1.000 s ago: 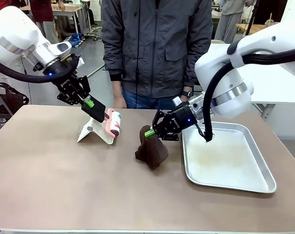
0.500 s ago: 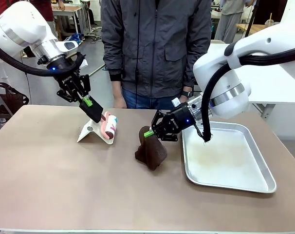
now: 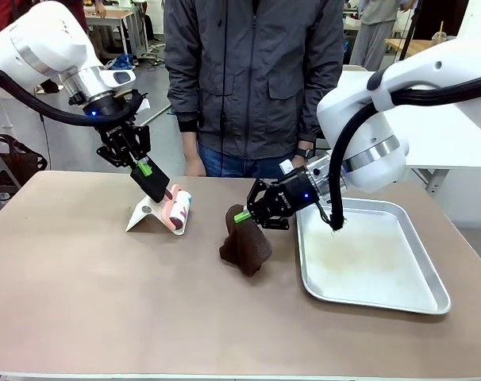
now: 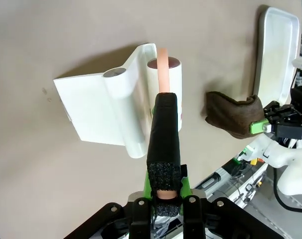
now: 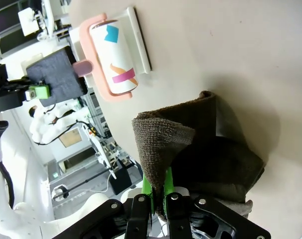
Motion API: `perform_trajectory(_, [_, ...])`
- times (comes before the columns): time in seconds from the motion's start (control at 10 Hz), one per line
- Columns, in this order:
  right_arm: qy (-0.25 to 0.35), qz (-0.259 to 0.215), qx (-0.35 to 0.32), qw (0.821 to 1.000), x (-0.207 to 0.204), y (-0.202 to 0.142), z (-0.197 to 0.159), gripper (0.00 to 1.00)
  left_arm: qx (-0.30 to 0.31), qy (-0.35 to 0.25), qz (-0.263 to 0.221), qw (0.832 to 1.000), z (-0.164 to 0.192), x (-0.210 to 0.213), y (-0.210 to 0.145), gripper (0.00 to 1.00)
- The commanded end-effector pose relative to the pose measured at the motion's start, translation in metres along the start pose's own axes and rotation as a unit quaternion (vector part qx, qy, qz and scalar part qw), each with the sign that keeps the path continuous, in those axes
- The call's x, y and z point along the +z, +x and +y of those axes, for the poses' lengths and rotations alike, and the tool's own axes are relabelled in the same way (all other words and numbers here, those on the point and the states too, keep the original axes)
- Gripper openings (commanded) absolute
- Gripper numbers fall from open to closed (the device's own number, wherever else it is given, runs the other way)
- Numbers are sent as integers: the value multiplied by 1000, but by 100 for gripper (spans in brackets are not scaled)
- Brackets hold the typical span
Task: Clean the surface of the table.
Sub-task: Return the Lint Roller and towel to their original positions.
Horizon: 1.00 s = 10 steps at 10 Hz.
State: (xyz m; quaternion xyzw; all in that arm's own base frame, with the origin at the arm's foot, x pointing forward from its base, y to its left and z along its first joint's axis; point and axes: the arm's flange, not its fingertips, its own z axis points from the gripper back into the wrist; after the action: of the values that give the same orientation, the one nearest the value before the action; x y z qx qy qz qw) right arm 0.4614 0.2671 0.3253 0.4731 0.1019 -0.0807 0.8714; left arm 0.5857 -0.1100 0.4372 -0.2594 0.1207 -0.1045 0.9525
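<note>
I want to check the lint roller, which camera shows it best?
The right wrist view: the lint roller shows its whole patterned drum and pink frame. In the left wrist view the gripped handle hides much of it; in the front view it looks small.

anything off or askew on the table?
Nothing damaged or spilled. The dark brown cloth stands bunched on the brownish-taupe table, pinched by the right gripper. The shiny metal tray shows a faint smear.

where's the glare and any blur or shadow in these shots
Front view: soft glare on the metal tray, all sharp. Left wrist view: the lint roller's white stand looks bright against the table. Right wrist view: the brown cloth casts a soft shadow, the background bends.
</note>
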Motion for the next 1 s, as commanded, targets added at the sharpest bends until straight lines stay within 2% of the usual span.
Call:
perform_trajectory(0.0, [8,-13,-2,1000,1,5,1,9,-6,18,-9,1000,2,1,1,22])
perform_trajectory(0.5, [14,-14,-2,1000,2,7,-6,9,40,16,-25,999,4,-8,5,22])
perform_trajectory(0.6, [24,17,9,1000,2,6,-7,9,49,17,-29,998,5,-10,4,22])
perform_trajectory(0.9, [27,4,5,1000,4,7,-11,9,53,28,-39,997,5,-14,1,22])
